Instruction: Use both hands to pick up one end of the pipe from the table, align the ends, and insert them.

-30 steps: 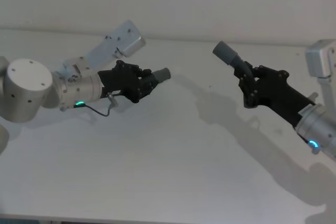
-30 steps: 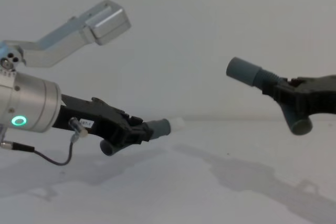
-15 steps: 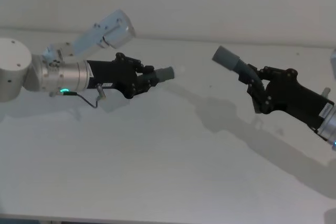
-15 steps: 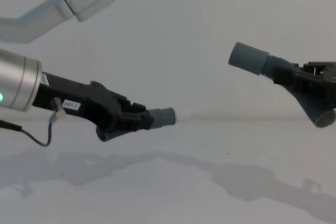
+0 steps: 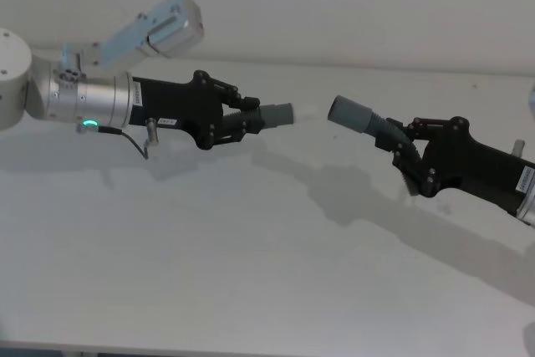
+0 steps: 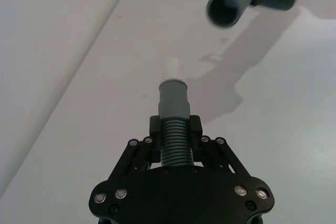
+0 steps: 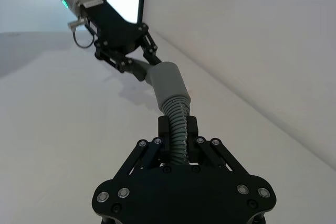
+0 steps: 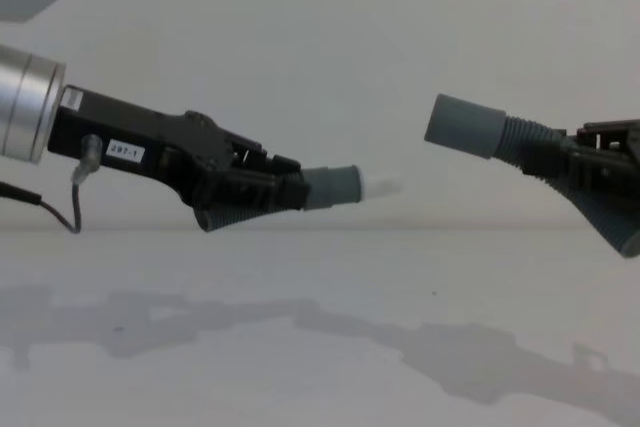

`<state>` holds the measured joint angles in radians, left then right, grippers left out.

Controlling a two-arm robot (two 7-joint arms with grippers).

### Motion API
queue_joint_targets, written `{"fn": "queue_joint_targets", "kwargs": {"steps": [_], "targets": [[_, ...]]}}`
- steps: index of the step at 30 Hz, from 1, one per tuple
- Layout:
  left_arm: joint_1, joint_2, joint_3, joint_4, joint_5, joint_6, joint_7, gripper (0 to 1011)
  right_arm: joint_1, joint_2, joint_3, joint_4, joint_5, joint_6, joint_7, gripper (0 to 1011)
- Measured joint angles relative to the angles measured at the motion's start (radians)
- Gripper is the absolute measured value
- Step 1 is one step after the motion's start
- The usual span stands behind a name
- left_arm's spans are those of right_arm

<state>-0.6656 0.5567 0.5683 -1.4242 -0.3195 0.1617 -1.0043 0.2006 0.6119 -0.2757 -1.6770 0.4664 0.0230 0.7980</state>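
Observation:
Both hands hold pipe pieces in the air above the white table [image 5: 251, 282]. My left gripper [image 5: 241, 119] is shut on the ribbed hose of one piece. Its grey cuff [image 8: 333, 187] ends in a narrower white tip [image 8: 381, 186] that points right. My right gripper [image 5: 407, 153] is shut on the other ribbed piece, whose open socket cuff [image 8: 463, 126] points left and sits slightly higher. A short gap separates the two ends. In the left wrist view the cuff [image 6: 173, 98] sticks out past the fingers, with the dark socket [image 6: 226, 7] ahead. In the right wrist view the socket cuff [image 7: 168, 84] faces the left gripper [image 7: 123, 43].
The silver left arm [image 5: 79, 98] reaches in from the left, with a grey bracket [image 5: 159, 27] above it. A thin black cable [image 5: 138, 144] hangs under the wrist. Arm shadows fall across the bare table, and a plain wall rises behind it.
Both arms have risen, and the left one has drawn inward. The left piece has levelled out and moved right. The right socket has come left and lower, so the gap between the ends has shrunk.

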Motion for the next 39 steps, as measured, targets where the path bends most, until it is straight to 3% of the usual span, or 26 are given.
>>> {"fn": "queue_joint_targets", "kwargs": {"steps": [10, 25, 39], "targets": [[-0.031, 0.017, 0.016, -0.006, -0.034, -0.027, -0.092, 308, 0.012, 0.027, -0.023, -0.003, -0.017, 0.024, -0.002, 173], [-0.049, 0.057, 0.041, -0.044, -0.039, -0.03, -0.142, 308, 0.003, 0.061, -0.033, 0.001, -0.029, 0.038, -0.017, 173], [-0.068, 0.068, 0.066, -0.049, -0.036, -0.034, -0.166, 308, -0.005, 0.085, -0.032, 0.019, 0.034, 0.018, 0.045, 173]]}}
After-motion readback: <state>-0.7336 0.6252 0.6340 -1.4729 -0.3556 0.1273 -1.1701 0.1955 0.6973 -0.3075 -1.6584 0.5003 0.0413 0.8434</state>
